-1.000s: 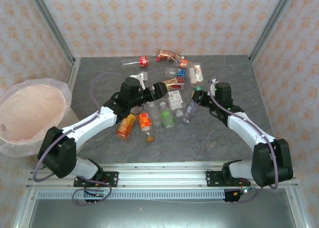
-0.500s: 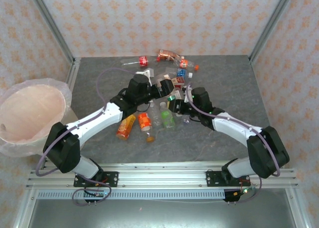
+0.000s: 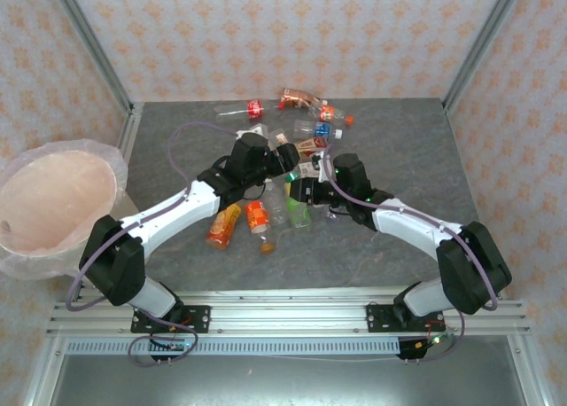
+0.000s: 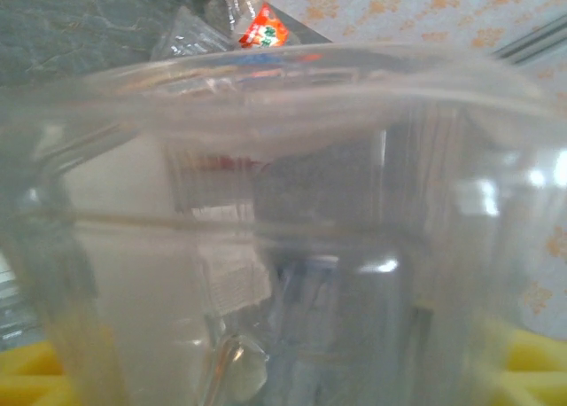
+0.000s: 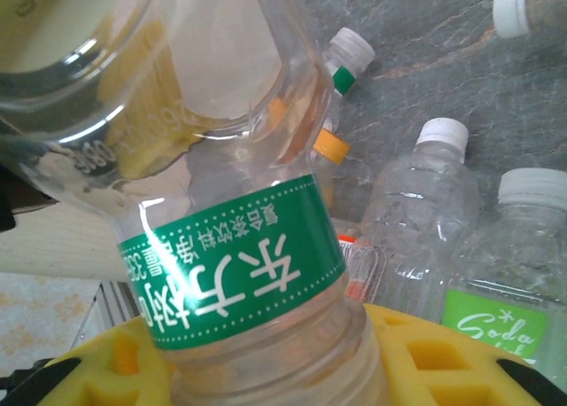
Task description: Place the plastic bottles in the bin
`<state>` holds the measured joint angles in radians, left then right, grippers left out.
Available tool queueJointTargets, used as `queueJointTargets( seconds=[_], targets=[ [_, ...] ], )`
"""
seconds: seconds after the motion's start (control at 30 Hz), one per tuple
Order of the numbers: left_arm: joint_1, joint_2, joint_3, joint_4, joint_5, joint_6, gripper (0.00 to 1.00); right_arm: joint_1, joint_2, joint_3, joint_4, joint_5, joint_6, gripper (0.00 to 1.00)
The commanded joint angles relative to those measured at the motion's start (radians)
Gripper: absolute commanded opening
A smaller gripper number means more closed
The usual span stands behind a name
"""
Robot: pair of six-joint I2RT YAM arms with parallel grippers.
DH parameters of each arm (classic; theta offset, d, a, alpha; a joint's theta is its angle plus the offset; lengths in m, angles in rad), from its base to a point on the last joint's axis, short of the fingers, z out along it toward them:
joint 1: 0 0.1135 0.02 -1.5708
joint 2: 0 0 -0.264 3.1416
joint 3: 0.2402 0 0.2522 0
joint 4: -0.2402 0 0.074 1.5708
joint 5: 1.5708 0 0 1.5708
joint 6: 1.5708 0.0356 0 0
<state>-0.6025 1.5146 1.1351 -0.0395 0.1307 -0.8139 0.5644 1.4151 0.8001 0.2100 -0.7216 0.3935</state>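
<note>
Pose: both reach inward | right pincer (image 3: 299, 191) clamps green-label bottle (image 5: 235, 273) | left pincer (image 3: 291, 160) grip unclear

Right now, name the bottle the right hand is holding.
The clear bottle with the green band of white characters, clamped in the right hand; the white-capped bottles beside it lie loose on the table.

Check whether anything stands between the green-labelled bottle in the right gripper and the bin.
Yes. In the top view the left arm lies across the straight line from the right gripper, which holds the green-labelled bottle, to the bin on the left.
</note>
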Motion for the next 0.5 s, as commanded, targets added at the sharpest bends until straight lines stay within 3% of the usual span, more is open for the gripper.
queueJointTargets(
  seconds=[0.0, 0.07, 0.13, 0.2, 0.23, 0.47],
  targets=[
    [-0.006, -0.035, -0.018, 0.057, 0.015, 0.017, 0.63, 0.006, -0.008, 0.034, 0.051, -0.036, -0.011, 0.34],
    [-0.006, -0.046, -0.014, 0.040, 0.001, 0.024, 0.57, 0.007, -0.013, 0.037, 0.043, -0.032, -0.016, 0.41],
    [-0.006, -0.066, -0.014, 0.020, -0.031, 0.032, 0.55, 0.007, -0.026, 0.038, 0.042, -0.011, -0.010, 0.58],
    [-0.006, -0.090, -0.012, -0.004, -0.065, 0.055, 0.55, 0.007, -0.049, 0.036, 0.040, 0.024, -0.010, 0.79],
    [-0.005, -0.105, -0.003, -0.036, -0.092, 0.078, 0.55, 0.006, -0.066, 0.031, 0.043, 0.052, -0.016, 0.98],
    [-0.001, -0.223, 0.147, -0.395, -0.427, 0.235, 0.52, 0.006, -0.226, -0.033, 0.038, 0.355, -0.072, 0.99]
  ],
)
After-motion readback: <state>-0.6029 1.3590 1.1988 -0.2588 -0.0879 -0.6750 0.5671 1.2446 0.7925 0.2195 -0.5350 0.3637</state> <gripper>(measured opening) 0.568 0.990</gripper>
